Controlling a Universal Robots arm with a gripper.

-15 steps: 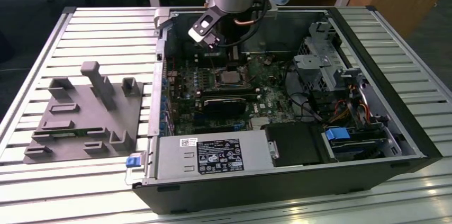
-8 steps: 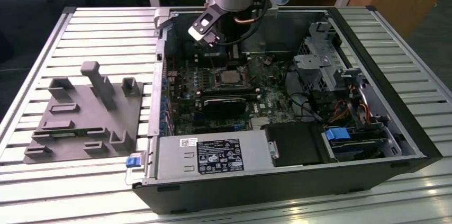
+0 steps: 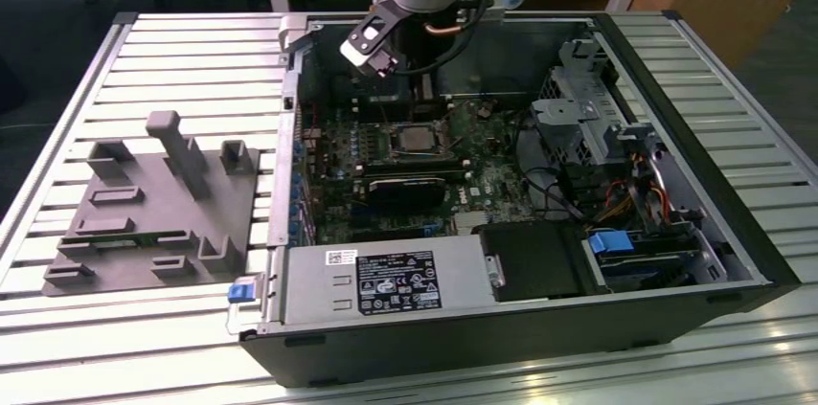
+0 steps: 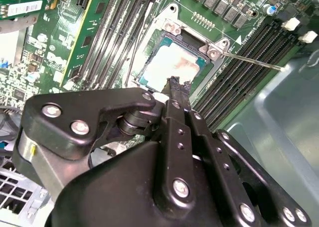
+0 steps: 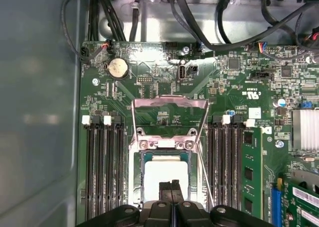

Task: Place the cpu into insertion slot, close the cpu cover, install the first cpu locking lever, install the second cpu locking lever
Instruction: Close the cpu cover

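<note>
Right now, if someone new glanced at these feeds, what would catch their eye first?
In the first wrist view, the shut pincer hangs right over the pale cpu, which sits in the insertion slot. The silvery cpu cover stands swung open beyond it. In the exterior view, the open computer case lies on a slatted table, with a grey fixture at the exterior view's left.

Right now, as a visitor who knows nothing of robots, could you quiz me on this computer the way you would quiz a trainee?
1. True or false: the cpu lies in the slot.
2. The cover is: A) closed, B) open.
3. Fill in: the hand hangs over the ____.
Key: 1 true; 2 B; 3 cpu.
</note>
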